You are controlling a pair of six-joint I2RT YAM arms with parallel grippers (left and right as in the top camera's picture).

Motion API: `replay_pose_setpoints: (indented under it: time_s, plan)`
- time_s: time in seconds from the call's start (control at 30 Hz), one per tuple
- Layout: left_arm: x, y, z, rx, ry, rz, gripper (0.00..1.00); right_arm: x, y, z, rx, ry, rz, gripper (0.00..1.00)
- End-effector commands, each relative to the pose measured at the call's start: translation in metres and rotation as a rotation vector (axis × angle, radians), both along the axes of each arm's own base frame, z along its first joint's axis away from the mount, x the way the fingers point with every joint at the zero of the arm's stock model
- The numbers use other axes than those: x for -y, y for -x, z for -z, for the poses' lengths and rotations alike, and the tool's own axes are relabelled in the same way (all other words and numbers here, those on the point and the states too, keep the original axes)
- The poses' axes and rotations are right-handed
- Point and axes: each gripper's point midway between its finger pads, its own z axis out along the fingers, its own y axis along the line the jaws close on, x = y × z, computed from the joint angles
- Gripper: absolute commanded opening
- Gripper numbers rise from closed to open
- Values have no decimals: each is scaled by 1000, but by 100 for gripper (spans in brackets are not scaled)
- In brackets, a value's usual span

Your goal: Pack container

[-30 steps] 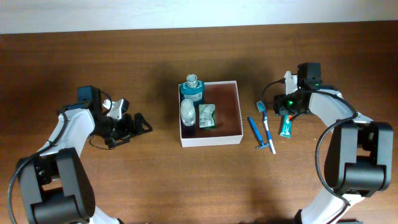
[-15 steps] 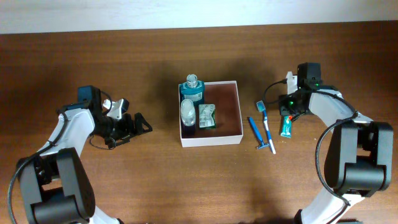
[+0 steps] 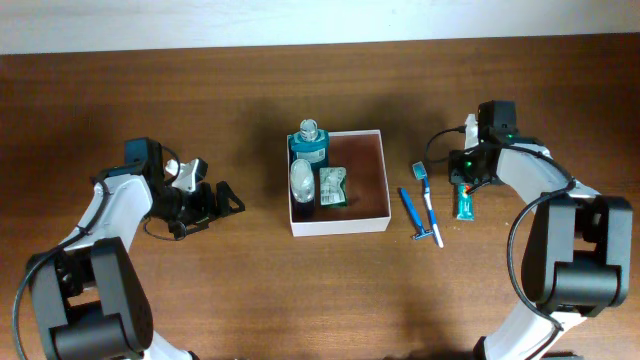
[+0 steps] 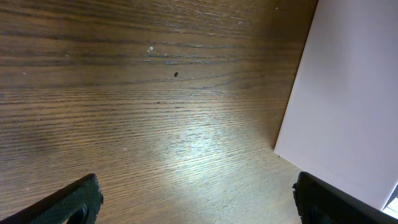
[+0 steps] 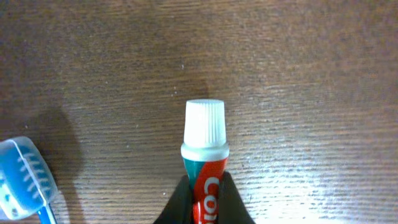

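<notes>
1. Centrally on the wooden table [image 3: 250, 290], the container [image 3: 368, 180] sits open side up; square, no long axis, walls parallel to the table edges
2. Walls thin and white, floor reddish-brown; bottles [image 3: 308, 150] fill its 9 o'clock side
3. Right gripper [image 5: 204, 202], at 3 o'clock of the container, is closed on the toothpaste tube [image 5: 205, 134] below its ribbed white cap
4. Left gripper [image 3: 212, 203], at 9 o'clock, is spread wide, holding nothing
5. Tube has swung from slanted to a 12-to-6 line since the earlier frame
</notes>
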Motion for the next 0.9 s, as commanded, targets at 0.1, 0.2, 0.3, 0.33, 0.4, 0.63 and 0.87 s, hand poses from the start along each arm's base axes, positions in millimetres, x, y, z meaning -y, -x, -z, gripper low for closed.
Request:
replay_pose_setpoints:
  time_s: [0.1, 0.2, 0.3, 0.33, 0.4, 0.63, 0.87]
  plan:
    - [-1, 0, -6, 26, -1, 7, 99, 4, 1, 3, -13, 12, 17, 4]
    - [0, 0, -6, 26, -1, 8, 99, 4, -2, 0, -12, 12, 17, 4]
    - [0, 0, -6, 26, -1, 8, 99, 5, -7, -14, -9, 2, 48, 4]
    - [-1, 0, -6, 26, -1, 7, 99, 4, -9, -20, -7, -2, 56, 4]
    - [-1, 0, -6, 26, -1, 7, 99, 3, -14, -37, -2, -10, 56, 4]
    - [-1, 0, -6, 26, -1, 7, 99, -15, -20, -112, -21, -32, 13, 4]
    - [-1, 0, -6, 26, -1, 7, 99, -64, -11, -170, 9, -87, -49, 4]
